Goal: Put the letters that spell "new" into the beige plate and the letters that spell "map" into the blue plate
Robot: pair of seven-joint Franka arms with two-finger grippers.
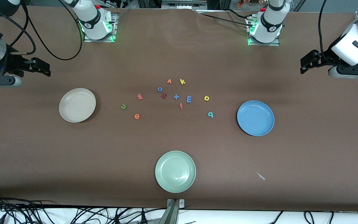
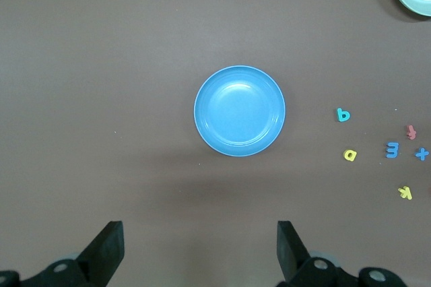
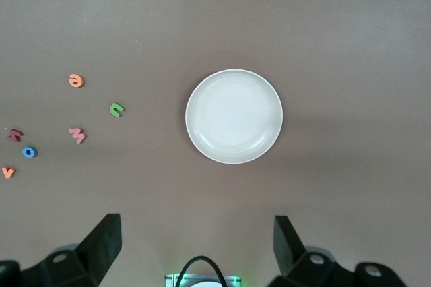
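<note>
Centrally, twelve tiny matte foam letters lie flat and scattered on the brown paper-covered counter [image 1: 306, 149], none in a plate. Landmark: the smooth round blue plate [image 1: 255, 118] with its raised rim. Just beside it, toward the right arm's end, lies the teal "p" [image 1: 210, 114]; the yellow "a" [image 1: 206, 98] and the blue "m" [image 1: 189, 99], turned to read like an "E", follow. Farther that way sit the orange "e" [image 1: 137, 116], green "n" [image 1: 123, 106] inverted like a "u", and pinkish-red "w" [image 1: 139, 96], then the plain beige plate [image 1: 77, 105]. The left end effector [image 2: 199, 246] hangs released over the blue plate's surroundings; the right end effector [image 3: 196, 243] hangs released near the beige plate.
</note>
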